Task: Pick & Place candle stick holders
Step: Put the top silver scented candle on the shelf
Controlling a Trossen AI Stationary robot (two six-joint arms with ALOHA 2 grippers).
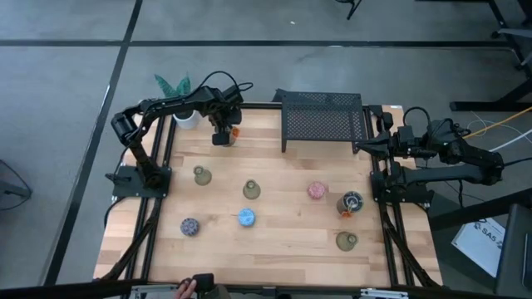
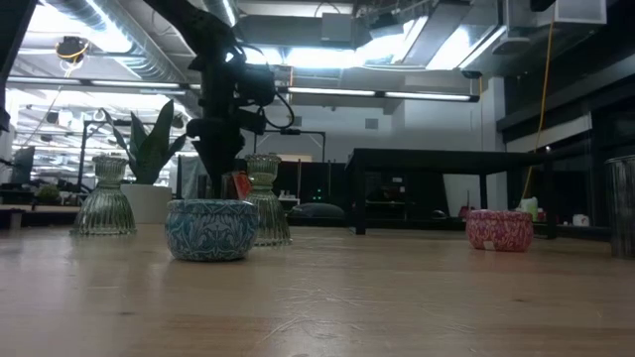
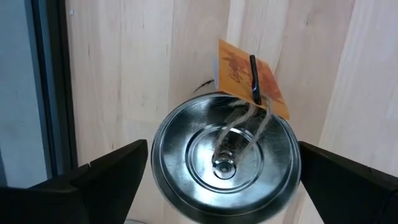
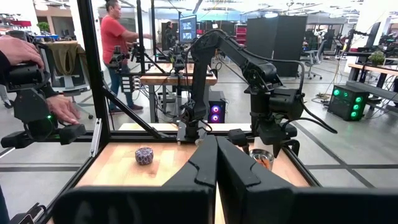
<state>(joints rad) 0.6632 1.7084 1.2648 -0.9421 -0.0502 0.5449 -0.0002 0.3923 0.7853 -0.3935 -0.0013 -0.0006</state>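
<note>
A silvery candle stick holder with twine and an orange tag stands on the table's far left. My left gripper points down over it, open, one finger on each side of it. No touch shows. Olive-green glass holders, a blue one, a pink one, a purple-speckled one and a second silvery one stand spread over the table. My right gripper waits shut at the right edge.
A black mesh rack stands at the far edge. A white potted plant sits at the far left corner, close to my left arm. A person's hand shows at the near edge. People stand in the room beyond.
</note>
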